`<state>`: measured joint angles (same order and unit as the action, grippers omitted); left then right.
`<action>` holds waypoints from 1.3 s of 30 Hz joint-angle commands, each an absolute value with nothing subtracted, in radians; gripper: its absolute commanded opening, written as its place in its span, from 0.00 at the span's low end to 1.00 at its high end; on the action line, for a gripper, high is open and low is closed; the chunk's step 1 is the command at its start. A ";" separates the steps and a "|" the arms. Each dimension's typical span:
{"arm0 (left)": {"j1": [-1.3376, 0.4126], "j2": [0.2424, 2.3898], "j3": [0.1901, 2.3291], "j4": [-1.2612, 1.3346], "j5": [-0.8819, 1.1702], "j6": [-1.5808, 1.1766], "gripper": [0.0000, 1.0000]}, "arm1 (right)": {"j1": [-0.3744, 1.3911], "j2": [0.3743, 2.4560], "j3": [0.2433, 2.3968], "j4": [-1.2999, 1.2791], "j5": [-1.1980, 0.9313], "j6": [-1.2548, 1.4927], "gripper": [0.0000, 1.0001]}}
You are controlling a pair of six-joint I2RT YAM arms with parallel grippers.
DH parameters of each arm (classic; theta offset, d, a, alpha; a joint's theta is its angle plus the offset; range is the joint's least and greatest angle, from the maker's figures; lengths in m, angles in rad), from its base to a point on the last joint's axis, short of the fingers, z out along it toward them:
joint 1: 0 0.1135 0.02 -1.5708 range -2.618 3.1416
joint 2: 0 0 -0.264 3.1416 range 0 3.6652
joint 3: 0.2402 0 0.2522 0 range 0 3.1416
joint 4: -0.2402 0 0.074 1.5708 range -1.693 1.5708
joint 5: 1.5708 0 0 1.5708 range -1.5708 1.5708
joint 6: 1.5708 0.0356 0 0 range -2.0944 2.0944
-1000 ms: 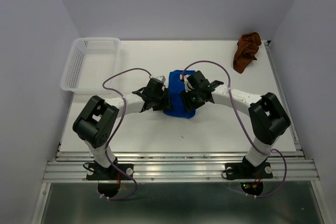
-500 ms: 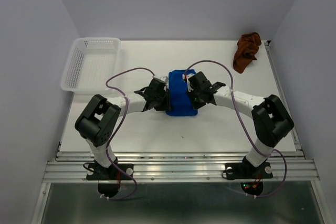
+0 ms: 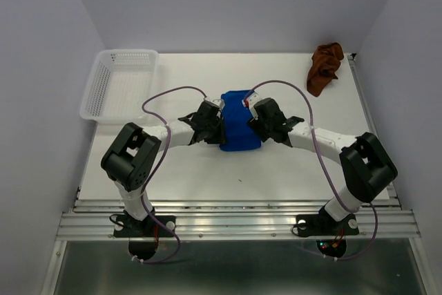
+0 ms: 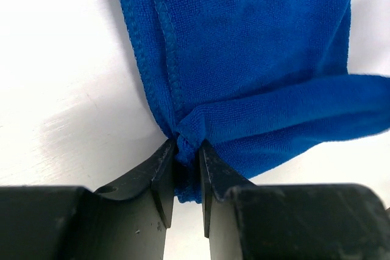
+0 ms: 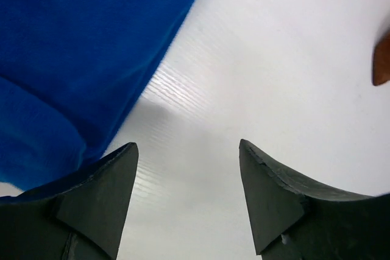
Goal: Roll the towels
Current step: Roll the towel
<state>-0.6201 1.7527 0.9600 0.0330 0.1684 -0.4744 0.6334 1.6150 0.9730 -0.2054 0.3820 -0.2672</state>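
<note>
The royal blue towel (image 3: pixel 238 126) lies folded mid-table between my two grippers. My left gripper (image 3: pixel 213 121) sits at its left edge; in the left wrist view that gripper (image 4: pixel 187 149) is shut on a bunched fold of the blue towel (image 4: pixel 244 41). My right gripper (image 3: pixel 258 117) is at the towel's right edge. In the right wrist view it (image 5: pixel 187 147) stands open over bare table, with the blue towel (image 5: pixel 73 47) just left of its left finger. The rust-brown towel (image 3: pixel 325 66) lies crumpled at the far right corner, apart from both arms.
A white perforated basket (image 3: pixel 119 86) stands at the far left of the table. The table's right rail (image 3: pixel 373 126) runs beside the brown towel. A sliver of that brown towel (image 5: pixel 382 59) shows at the right wrist view's right edge.
The right gripper has moved away from me and to the right, while the blue towel lies much as before. The right gripper opened and let go. The left gripper closed on the towel's edge.
</note>
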 commanded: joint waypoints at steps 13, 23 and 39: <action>-0.611 1.749 1.003 -0.057 0.153 -0.413 0.32 | 0.770 1.491 0.951 -0.224 0.057 -0.334 0.79; -0.580 1.767 1.023 -0.061 0.184 -0.391 0.33 | 0.792 1.686 0.931 -0.175 0.275 -0.345 0.77; -0.492 1.654 0.959 -0.008 0.324 -0.431 0.62 | 0.792 1.683 0.948 -0.225 -0.043 -0.206 0.20</action>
